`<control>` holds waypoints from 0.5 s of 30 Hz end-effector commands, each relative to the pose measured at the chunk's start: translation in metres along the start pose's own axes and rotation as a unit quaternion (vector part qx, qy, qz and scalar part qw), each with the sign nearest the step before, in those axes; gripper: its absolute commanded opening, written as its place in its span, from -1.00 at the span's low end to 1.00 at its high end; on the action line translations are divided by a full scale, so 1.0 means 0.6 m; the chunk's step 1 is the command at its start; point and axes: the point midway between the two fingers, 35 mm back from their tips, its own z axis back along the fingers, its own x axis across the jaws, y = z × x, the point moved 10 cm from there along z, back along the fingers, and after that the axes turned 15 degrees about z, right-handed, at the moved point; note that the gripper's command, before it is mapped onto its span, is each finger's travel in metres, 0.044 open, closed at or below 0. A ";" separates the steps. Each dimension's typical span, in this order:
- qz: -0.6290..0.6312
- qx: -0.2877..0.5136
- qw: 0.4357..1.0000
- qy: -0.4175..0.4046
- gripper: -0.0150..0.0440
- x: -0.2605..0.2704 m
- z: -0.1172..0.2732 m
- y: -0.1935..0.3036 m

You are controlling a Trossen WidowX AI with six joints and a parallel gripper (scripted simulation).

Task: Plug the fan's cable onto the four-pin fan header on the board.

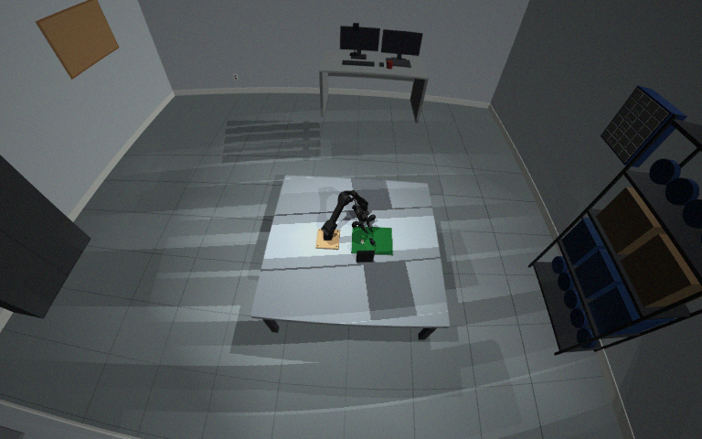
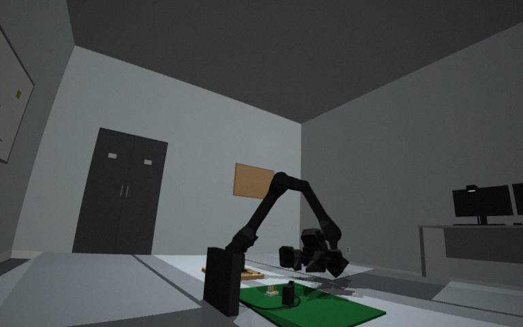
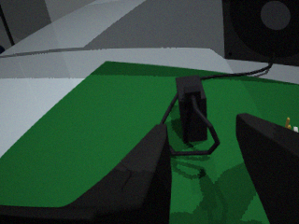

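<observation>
The black plug (image 1: 372,241) (image 2: 288,295) (image 3: 192,107) stands upright on the green board (image 1: 383,240) (image 2: 327,310) (image 3: 93,126), apart from the header. The pale four-pin header (image 1: 362,241) (image 2: 272,292) has bare pins; only pin tips show at the right edge of the wrist view. My gripper (image 1: 368,230) (image 2: 306,265) (image 3: 202,129) is partly open and empty, above the board. In the wrist view the plug shows beyond and between the fingertips, with a gap on each side. The cable (image 3: 243,74) loops from the plug's top.
The black fan (image 1: 365,256) (image 2: 221,281) (image 3: 249,35) stands upright beside the board, and the cable runs to it. The arm's wooden base plate (image 1: 335,245) (image 2: 254,276) lies on the other side of the board on the table (image 1: 310,294).
</observation>
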 end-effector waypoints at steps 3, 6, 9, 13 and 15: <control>-0.003 -0.006 1.000 0.005 -0.02 -0.004 0.028 -0.013; -0.005 -0.010 1.000 0.007 -0.02 -0.006 0.040 -0.020; -0.006 -0.013 1.000 0.008 -0.02 -0.008 0.046 -0.024; -0.003 0.012 0.999 0.030 0.34 -0.008 0.038 -0.033; 0.000 0.032 0.998 0.046 0.52 -0.008 0.032 -0.040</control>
